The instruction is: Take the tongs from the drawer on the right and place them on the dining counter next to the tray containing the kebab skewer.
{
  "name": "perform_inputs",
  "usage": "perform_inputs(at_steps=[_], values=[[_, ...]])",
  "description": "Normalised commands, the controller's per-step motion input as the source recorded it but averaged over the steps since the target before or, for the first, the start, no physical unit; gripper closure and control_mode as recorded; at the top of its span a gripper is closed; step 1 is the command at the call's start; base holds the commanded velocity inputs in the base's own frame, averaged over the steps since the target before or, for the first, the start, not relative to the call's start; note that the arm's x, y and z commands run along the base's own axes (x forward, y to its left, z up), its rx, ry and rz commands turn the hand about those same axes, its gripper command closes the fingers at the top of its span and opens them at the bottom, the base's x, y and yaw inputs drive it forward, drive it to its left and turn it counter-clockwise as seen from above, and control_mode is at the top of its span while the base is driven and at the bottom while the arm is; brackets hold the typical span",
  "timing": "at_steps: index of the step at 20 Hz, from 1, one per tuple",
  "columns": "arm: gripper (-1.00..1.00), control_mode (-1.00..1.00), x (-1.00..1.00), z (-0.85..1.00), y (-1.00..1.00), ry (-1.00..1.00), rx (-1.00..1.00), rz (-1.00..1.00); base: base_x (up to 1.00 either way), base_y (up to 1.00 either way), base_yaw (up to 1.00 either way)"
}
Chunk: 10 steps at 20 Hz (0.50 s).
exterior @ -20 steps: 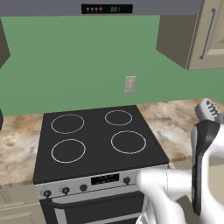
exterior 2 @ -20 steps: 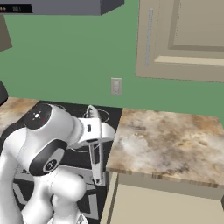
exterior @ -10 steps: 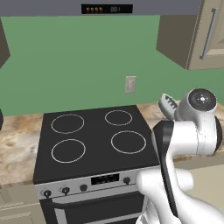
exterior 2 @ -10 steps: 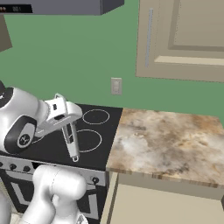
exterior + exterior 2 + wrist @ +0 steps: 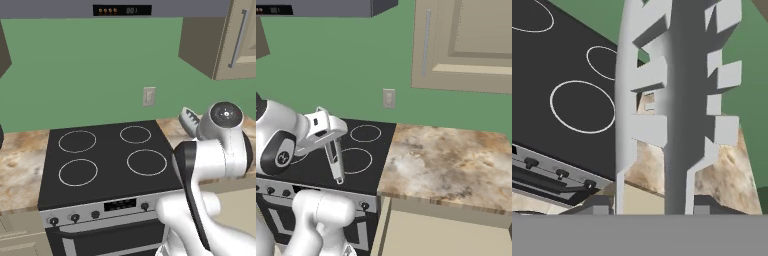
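Holding the tongs (image 5: 335, 161), the gripper (image 5: 329, 139) hangs by the black stove's right edge, its fingers drawn in narrow on the handle end. In the right base view the tongs point down from the hand, slim and grey, tip just in front of the front right burner (image 5: 353, 160) and clear of the glass. From the left base view only the ridged tip (image 5: 189, 120) shows, poking out past the white wrist (image 5: 224, 135), over the marbled worktop (image 5: 20, 162) edge beside the stove. The hand view looks straight along the tongs (image 5: 672, 100): two long arms with blocky scalloped teeth run up the middle of the picture, the two grey finger tips (image 5: 602, 205) pressed at their base on either side. Behind them lie the stove top with its white burner rings, the knob panel (image 5: 552, 175) at the front edge, and brown-and-cream worktop (image 5: 727, 175) to the right. Green wall (image 5: 100, 75) behind, with a pale outlet (image 5: 149, 96) above the stove's back edge. Beige upper cabinet (image 5: 466, 45) over the worktop on the right; an open beige drawer sits below the stone slab (image 5: 451, 165).
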Motion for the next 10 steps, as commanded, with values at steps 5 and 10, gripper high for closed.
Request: perform_inputs(at_steps=[5, 10], values=[[1.00, -1.00, 0.00, 0.00, 0.00, 0.00, 0.00, 0.00, 0.00, 0.00, 0.00], [1.00, -1.00, 0.00, 0.00, 0.00, 0.00, 0.00, 0.00, 0.00, 0.00, 0.00]])
